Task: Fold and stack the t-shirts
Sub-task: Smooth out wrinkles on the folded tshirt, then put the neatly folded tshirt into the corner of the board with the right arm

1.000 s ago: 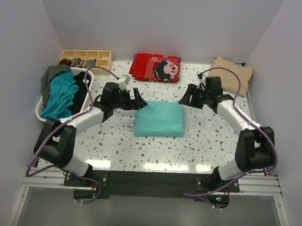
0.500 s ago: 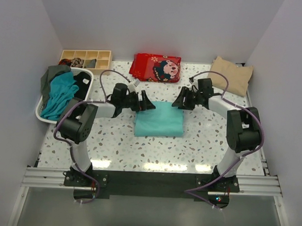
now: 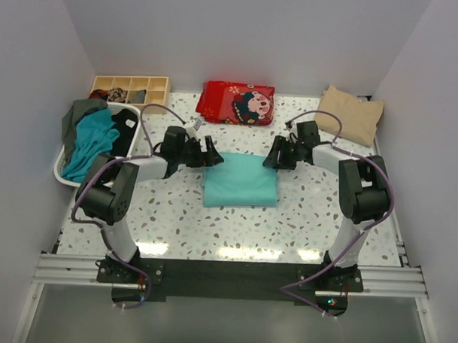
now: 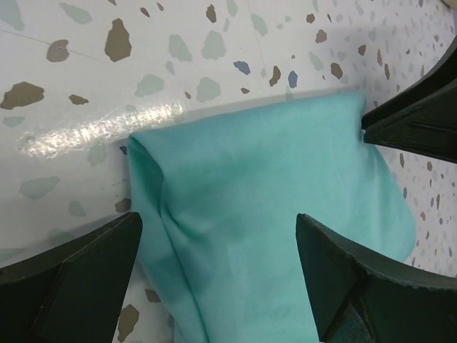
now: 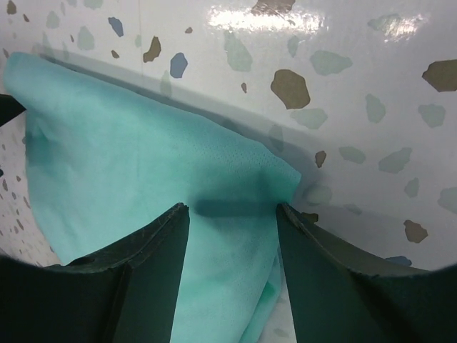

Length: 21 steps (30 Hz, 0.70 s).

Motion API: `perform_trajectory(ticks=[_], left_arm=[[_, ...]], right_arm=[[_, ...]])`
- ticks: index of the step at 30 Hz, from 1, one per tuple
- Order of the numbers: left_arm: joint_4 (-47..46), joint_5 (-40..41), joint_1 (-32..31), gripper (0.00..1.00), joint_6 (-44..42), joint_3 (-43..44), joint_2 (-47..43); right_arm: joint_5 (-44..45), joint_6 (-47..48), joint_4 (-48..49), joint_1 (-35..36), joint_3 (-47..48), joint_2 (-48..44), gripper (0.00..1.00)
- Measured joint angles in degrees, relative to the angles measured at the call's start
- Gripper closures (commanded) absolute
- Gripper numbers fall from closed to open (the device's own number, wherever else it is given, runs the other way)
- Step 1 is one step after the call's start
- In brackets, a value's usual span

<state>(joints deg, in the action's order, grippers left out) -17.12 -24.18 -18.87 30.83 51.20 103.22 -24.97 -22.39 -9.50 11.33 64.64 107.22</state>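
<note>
A folded turquoise-mint t-shirt (image 3: pixel 240 181) lies flat in the middle of the table. My left gripper (image 3: pixel 212 157) hangs at its far left corner, and my right gripper (image 3: pixel 271 159) at its far right corner. In the left wrist view the left gripper (image 4: pixel 218 232) stands wide open over the shirt's (image 4: pixel 264 207) folded corner, gripping nothing. The right gripper (image 5: pixel 232 209) is open too, its fingers (image 5: pixel 153 271) straddling the shirt's (image 5: pixel 143 150) corner. A folded beige t-shirt (image 3: pixel 352 113) lies at the back right. Teal (image 3: pixel 91 142), black (image 3: pixel 124 130) and grey-green (image 3: pixel 78 113) t-shirts fill a basket.
The white basket (image 3: pixel 62 172) stands at the left edge. A wooden compartment tray (image 3: pixel 130 87) sits at the back left. A red cartoon-print cloth (image 3: pixel 236 102) lies at the back middle. White walls close in the table on three sides.
Both arms have drawn their elbows up and in, and the grippers have edged inward over the shirt's far corners. Each gripper has narrowed a little. The shirt has not moved.
</note>
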Motion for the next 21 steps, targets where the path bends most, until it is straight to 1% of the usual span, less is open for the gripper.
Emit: perform_trajectory(ticks=[6,10,16,21], left_arm=[[2.6,4.5,0.0,0.04,-1.5,-1.0,-3.7],[5.4,6.5,0.0,0.04,-2.2,-1.0,-7.8],[6.7,7.2,-1.0,0.04,-3.0,-3.2,-12.6],[7.8,7.4,-3.5,0.04,-3.0,-7.7,-12.9]], right_arm=[[0.6,1.1,-0.5,0.0,0.5,-0.5,0.34],[3.0,2.6,-4.1,0.0,1.7,-4.5,0.31],[3.8,4.4,-8.4,-0.1,3.1,-9.8,0.3],[3.3,4.7,-10.2,-0.1,-1.0,-12.0,0.3]])
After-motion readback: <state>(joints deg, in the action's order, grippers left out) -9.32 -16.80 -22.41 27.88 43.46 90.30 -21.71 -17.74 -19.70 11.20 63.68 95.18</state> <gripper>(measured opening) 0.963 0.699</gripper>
